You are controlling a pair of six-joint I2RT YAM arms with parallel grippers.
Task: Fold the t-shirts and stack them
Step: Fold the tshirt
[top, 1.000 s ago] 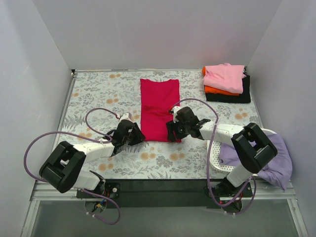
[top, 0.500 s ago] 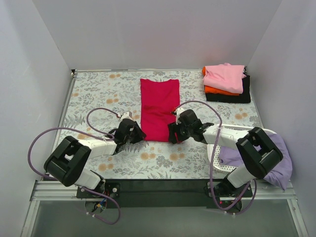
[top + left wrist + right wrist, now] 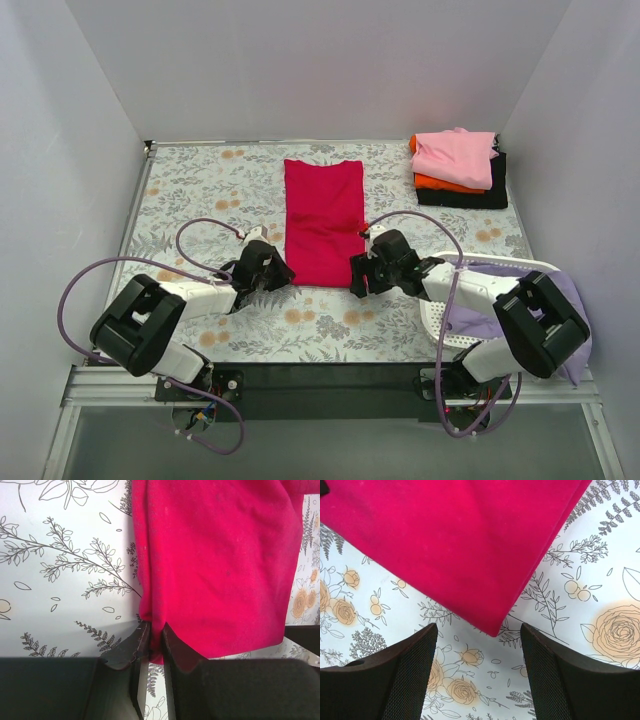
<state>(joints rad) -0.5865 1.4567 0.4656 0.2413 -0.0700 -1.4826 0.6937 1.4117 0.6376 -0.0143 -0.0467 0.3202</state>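
My left tool is pinching the crimson-red cloth t-shirt by one near corner; my right tool is gaping empty, the other corner lying at its 12 o'clock.

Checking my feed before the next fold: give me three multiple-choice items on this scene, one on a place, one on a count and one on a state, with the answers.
1. Where does the stack of folded cloth t-shirts lie?
A. far right corner of the flower-print table
B. far left corner
C. near left corner

2. How many t-shirts are in that stack?
A. two
B. three
C. five

3. How is the right tool?
A. shut tight on nothing
B. clamped on the stack
C. open

Answers:
1 A: the stack sits where the far and right walls meet.
2 B: pink, orange and black layers show.
3 C: its fingers stand wide apart, not touching the near corner of the long crimson-red cloth t-shirt.
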